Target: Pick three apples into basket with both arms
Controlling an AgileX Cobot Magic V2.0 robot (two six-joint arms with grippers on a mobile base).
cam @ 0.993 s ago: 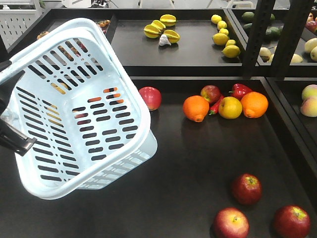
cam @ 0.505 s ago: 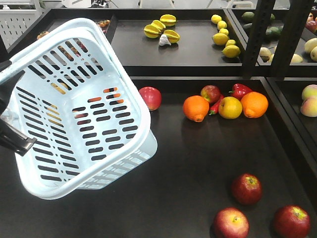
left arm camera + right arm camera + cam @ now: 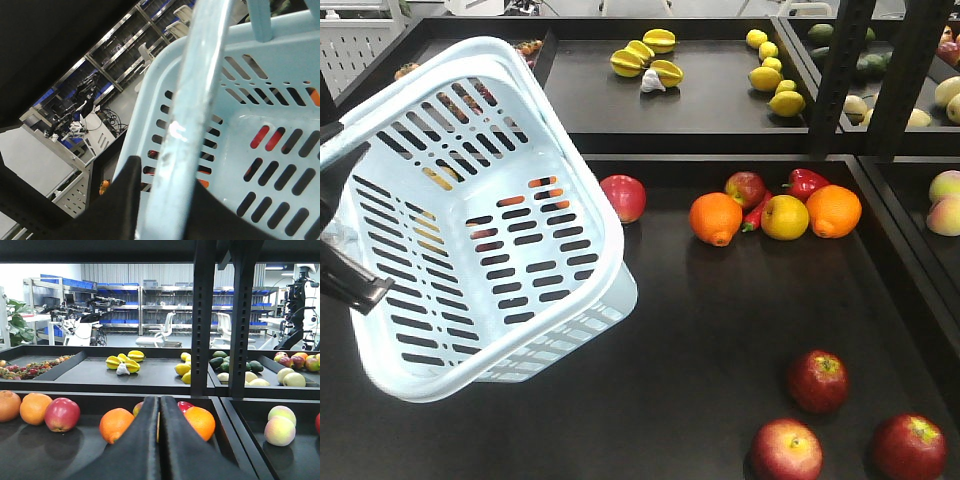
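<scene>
**A:** Where do we have the basket?

**B:** It is tilted and empty, with its mouth turned up. Our left tool is clamped on its pale blue bar, with a black finger on each side.

**A:** And our right tool?

**B:** Its fingers are pressed together with nothing between them, and it looks level across the counter.

**A:** Where are the dark-red apples?

**B:** All three lie on the counter well apart from the basket, to its lower right. The other two sit nearer the front edge.

**A:** How much open room do we have?

**B:** A wide bare stretch of matte black counter runs from the basket's right wall to those apples. Beyond the apples, a raised divider closes that side.

**A:** What crowds the basket?

**B:** A pink-red apple sits just beside its right rim. Farther right of the basket, two oranges, a yellow apple and a red pepper are bunched together.

**A:** And behind it?

**B:** There is a back shelf with starfruit and lemons, and a black slotted post stands to the right of them.

**A:** What about the room?

**B:** Past the shelf we see metal shelving with blue bins and a potted plant.
</scene>
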